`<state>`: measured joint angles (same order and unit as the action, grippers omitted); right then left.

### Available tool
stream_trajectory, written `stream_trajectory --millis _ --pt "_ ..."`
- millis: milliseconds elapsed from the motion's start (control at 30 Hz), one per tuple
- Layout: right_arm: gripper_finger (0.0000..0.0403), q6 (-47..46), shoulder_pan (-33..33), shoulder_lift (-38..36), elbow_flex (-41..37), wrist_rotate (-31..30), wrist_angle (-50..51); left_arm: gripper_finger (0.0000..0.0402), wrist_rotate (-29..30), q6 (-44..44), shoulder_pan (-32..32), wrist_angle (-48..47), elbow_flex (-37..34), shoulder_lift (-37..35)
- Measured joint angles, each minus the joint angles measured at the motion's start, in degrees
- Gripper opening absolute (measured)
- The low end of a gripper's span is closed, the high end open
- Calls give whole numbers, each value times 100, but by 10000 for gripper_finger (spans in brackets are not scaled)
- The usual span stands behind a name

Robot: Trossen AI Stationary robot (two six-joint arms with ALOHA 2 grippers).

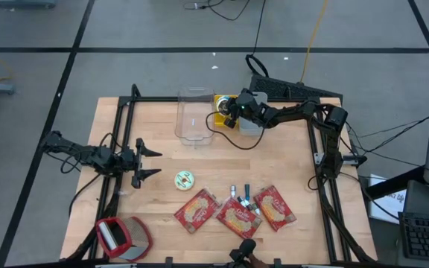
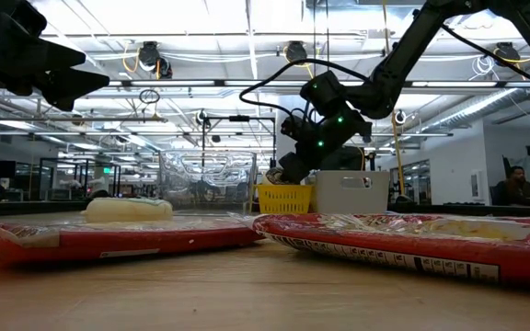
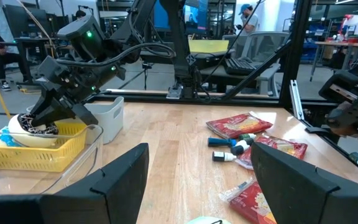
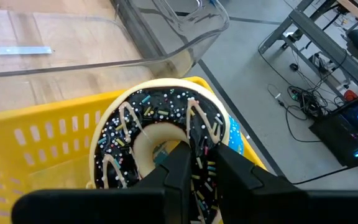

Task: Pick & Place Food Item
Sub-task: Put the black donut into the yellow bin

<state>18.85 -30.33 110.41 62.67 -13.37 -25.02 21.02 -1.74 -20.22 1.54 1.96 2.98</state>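
Red snack packets (image 1: 234, 211) lie along the near edge of the wooden table (image 1: 289, 171), untouched. At the far edge, the right gripper (image 4: 199, 163) is pinched shut on the rim of a chocolate-iced, sprinkled doughnut (image 4: 160, 134), which sits tilted in the yellow basket (image 4: 48, 134), just right of a clear plastic bin (image 1: 194, 113). It appears gripped and already carried to the basket; only letting go remains. The left gripper (image 1: 146, 162) waits at the table's left, fingers spread wide, holding nothing.
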Motion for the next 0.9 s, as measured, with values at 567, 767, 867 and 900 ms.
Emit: stream_trajectory --millis 567,767,867,900 --pt "147 -9 -11 0 0 -32 -4 285 0 1 -1 0 0 0" --pt "171 60 -9 0 0 -14 -2 285 0 0 1 0 0 0" --pt "176 176 2 0 0 -44 4 285 0 0 1 0 0 0" --pt "176 180 2 0 0 -57 27 285 0 1 0 0 0 0"
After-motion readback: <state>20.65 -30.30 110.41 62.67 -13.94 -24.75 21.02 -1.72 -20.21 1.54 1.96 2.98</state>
